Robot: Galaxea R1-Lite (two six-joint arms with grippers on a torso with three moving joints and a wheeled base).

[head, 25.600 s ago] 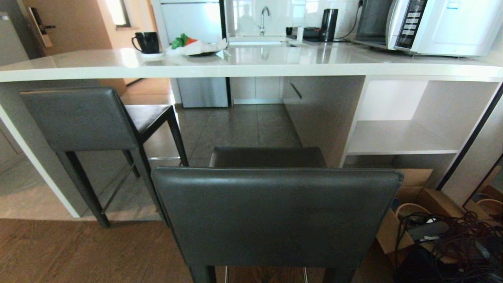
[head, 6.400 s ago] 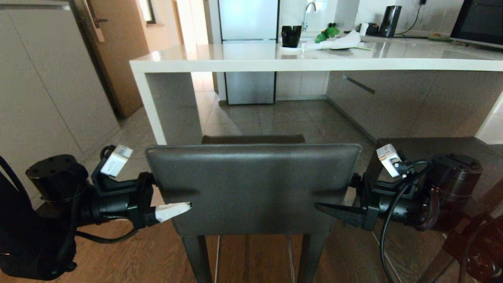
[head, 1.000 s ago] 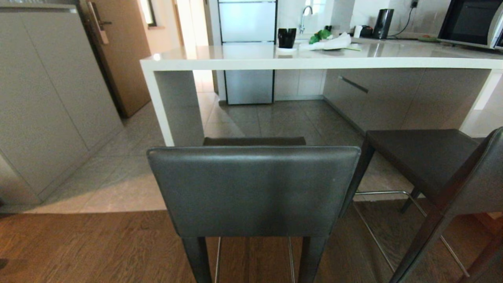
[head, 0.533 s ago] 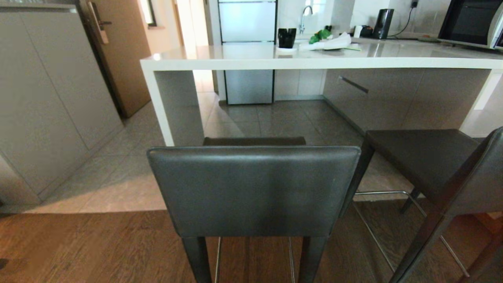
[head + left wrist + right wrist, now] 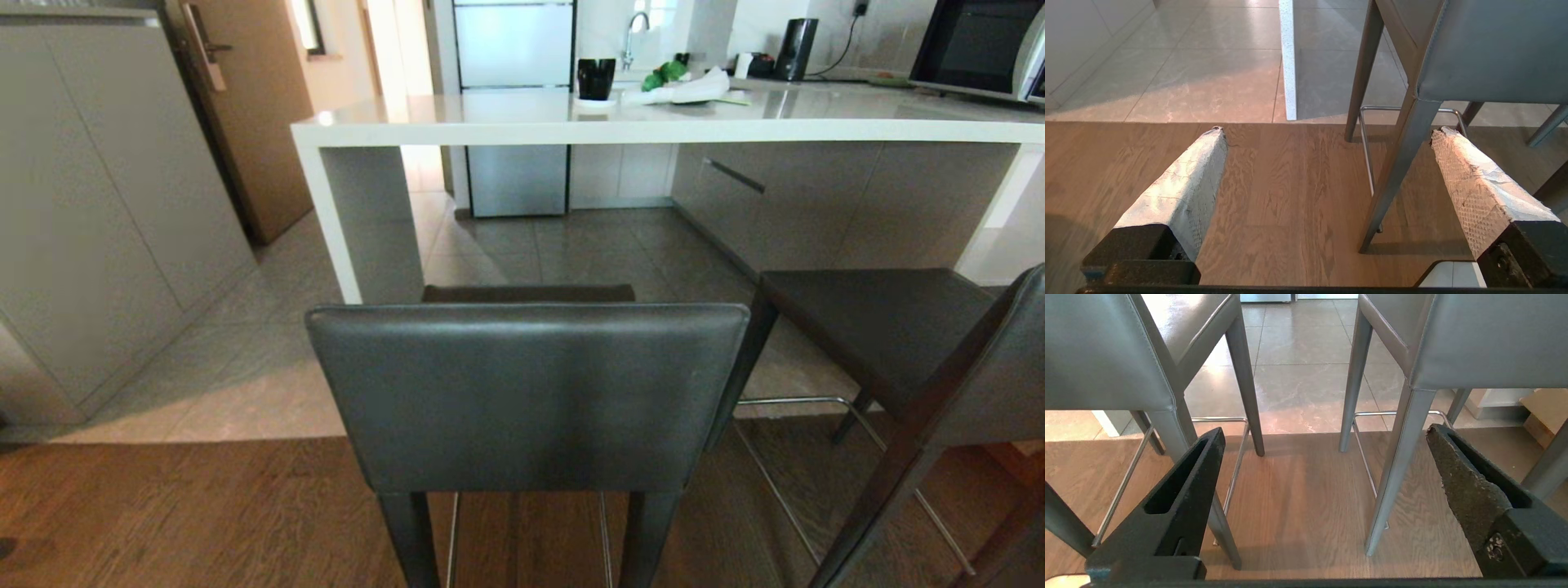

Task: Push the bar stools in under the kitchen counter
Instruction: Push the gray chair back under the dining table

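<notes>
Two matching bar stools with low dark grey leather backrests are standing in front of me, short of the long glossy white stone kitchen counter [image 5: 653, 129]. I am looking at the nearer stool [image 5: 526, 396] square from behind: its wide backrest is running left to right across the head view, and its flat dark seat is pointing straight away from me toward the counter's white slab side leg [image 5: 326, 220]. Only a thin strip of that seat is showing above the backrest, and it is sitting low in front of the counter edge, not under the top. The second stool [image 5: 898, 343] is standing just beside it on my right, turned at an angle, its seat facing left and forward and its backrest cutting off at the picture's right edge. Both are resting with their rear legs on brown wooden floorboards [image 5: 204, 514] and their front legs near the grey floor tiles [image 5: 571, 245].

My left gripper [image 5: 1327, 134] is hanging low over the boards, its tape-wrapped fingers [image 5: 1184, 179] spread wide and holding nothing, with a stool leg beyond them. My right gripper [image 5: 1325, 435] is hanging likewise, black fingers [image 5: 1184, 486] wide apart and empty, facing the gap between the two stools.
</notes>
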